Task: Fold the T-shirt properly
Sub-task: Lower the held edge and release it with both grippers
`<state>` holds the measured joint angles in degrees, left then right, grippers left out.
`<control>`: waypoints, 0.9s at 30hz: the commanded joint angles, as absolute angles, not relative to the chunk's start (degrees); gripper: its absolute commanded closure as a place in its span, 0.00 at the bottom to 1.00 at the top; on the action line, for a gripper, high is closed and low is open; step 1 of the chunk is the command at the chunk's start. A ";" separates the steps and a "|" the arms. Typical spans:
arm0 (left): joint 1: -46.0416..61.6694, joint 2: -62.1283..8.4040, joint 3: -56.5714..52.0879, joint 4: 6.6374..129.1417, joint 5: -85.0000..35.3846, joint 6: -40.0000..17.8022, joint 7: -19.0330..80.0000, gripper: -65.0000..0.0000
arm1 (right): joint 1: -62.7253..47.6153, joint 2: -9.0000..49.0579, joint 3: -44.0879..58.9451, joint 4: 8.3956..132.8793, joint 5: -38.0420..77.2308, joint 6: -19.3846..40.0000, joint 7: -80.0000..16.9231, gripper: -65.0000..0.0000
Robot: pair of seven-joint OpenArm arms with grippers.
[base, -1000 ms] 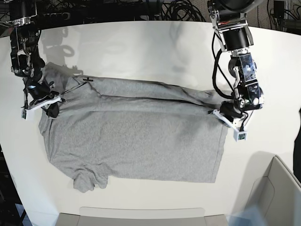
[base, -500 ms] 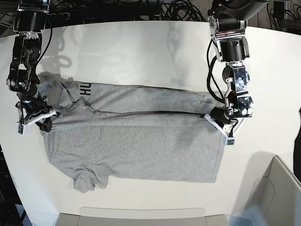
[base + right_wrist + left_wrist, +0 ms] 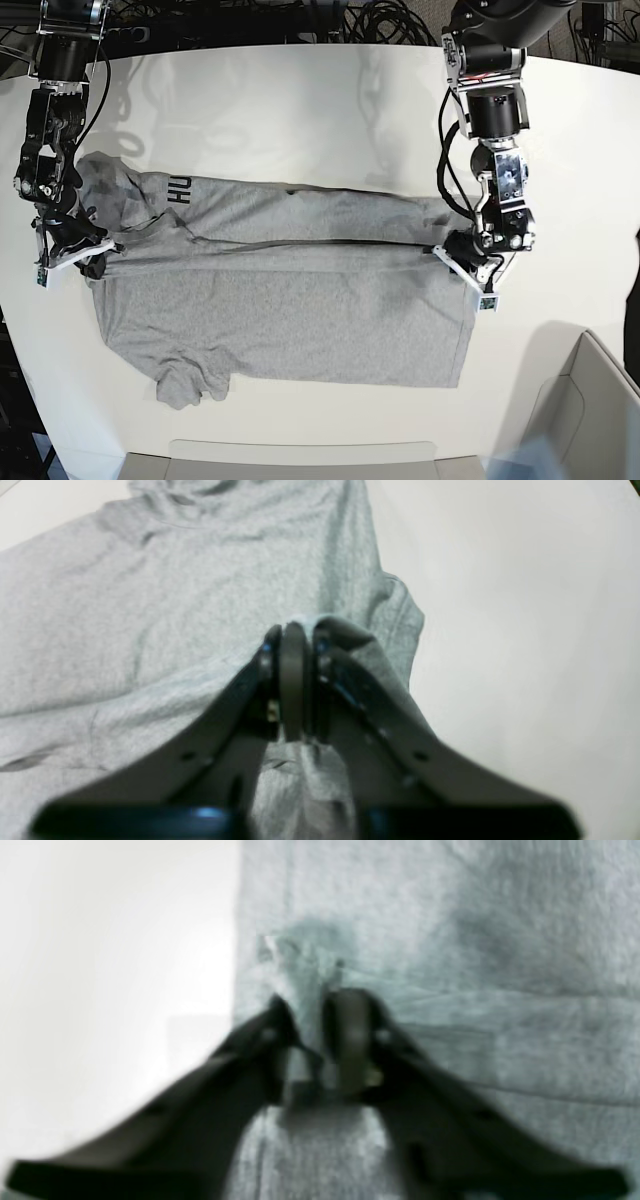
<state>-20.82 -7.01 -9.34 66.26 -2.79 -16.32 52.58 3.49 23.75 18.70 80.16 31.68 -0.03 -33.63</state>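
The counter [image 3: 300, 90] is bare toward its far edge. The T-shirt [image 3: 290, 300] lies flat mid-counter, its far edge folded over. The left hand [image 3: 312, 1040] and right hand [image 3: 295, 680] each pinch cloth narrowly at that fold's opposite ends.

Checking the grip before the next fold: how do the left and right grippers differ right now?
The left gripper has a gap between its fingers with a pinch of the heather-grey cotton T-shirt in it; the right gripper looks nearly shut. The left sits at the hem side, the right at the sleeve end. Only the left is down low; the right is held higher.
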 commanded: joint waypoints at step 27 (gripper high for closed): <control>-6.64 -7.43 -9.54 86.46 -3.03 -16.48 52.26 0.60 | -16.40 14.29 47.69 93.23 50.51 13.58 -43.30 0.57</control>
